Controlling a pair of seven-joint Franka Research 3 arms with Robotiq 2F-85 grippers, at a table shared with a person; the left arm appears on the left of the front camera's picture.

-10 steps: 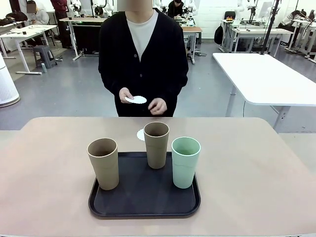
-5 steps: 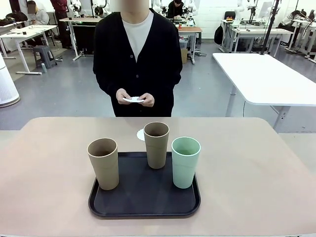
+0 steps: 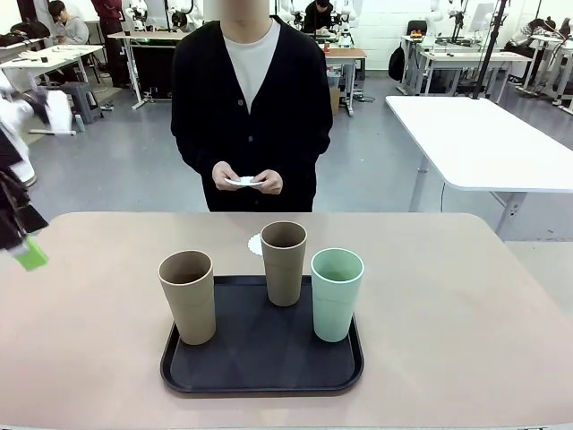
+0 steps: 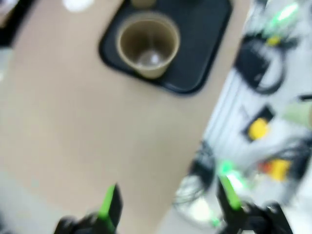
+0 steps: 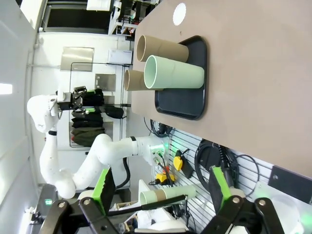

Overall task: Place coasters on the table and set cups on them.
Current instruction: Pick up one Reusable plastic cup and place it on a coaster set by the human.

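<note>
The tray (image 3: 260,376) sits in the middle of the surface (image 3: 466,296), close to the near edge. Left and right of it I see wide bare stretches, so there is room on both sides. Between the tray's far rim and the far edge there is a narrower strip.

My left hand (image 4: 168,200) is spread, with nothing between the green pads. It hangs above the left side of the surface, well apart from the tray, and its view is very blurred. In the front view it comes in at the left edge as a smear. My right hand (image 5: 162,187) is also spread and carries nothing. It is beyond the near edge of the surface, above a rack with cables, well apart from the cups.

All the cups stand upright on the tray, none touching another. The left tan cup (image 3: 187,296) is at the tray's left side, and from above it looks empty. The middle tan cup (image 3: 284,262) is near the far rim. The mint cup (image 3: 337,294) is at the right, and its inside looks empty in the right wrist view. Of the middle cup's inside I see just the upper wall.

I count three cups, two tan and one mint, and one tray. One coaster (image 3: 254,244) lies flat on the far strip, just beyond the tray and partly hidden behind the middle tan cup. The person (image 3: 255,98) at the far side holds a thin white disc (image 3: 243,182) at waist height. Whether it is one disc or several I cannot tell.
</note>
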